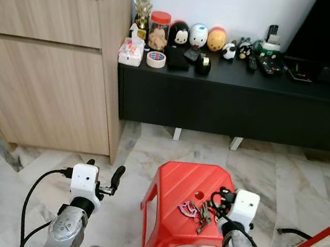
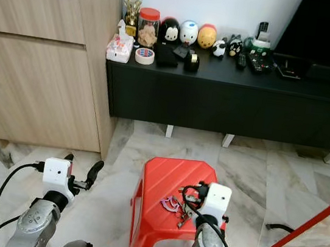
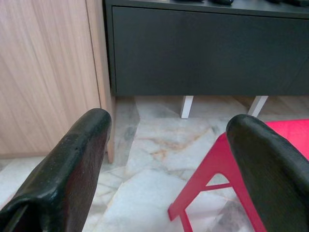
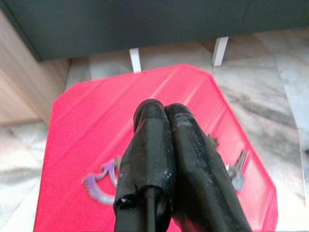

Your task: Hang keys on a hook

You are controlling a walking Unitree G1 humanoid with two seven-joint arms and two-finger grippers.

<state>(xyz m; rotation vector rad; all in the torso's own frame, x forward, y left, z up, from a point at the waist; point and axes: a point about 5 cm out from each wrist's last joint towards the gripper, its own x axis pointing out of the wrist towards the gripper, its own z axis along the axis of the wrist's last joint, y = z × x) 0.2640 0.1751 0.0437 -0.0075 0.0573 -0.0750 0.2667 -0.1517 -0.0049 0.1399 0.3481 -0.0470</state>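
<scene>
Keys lie on the red stool, right gripper poised over them.

The keys [image 1: 198,213] rest on the stool [image 1: 174,186], just beside and left of the right gripper [image 1: 222,199], whose fingers are pressed together, holding nothing. The left gripper [image 1: 108,180] hangs spread wide and empty, well apart, so the right arm is nearer.
</scene>
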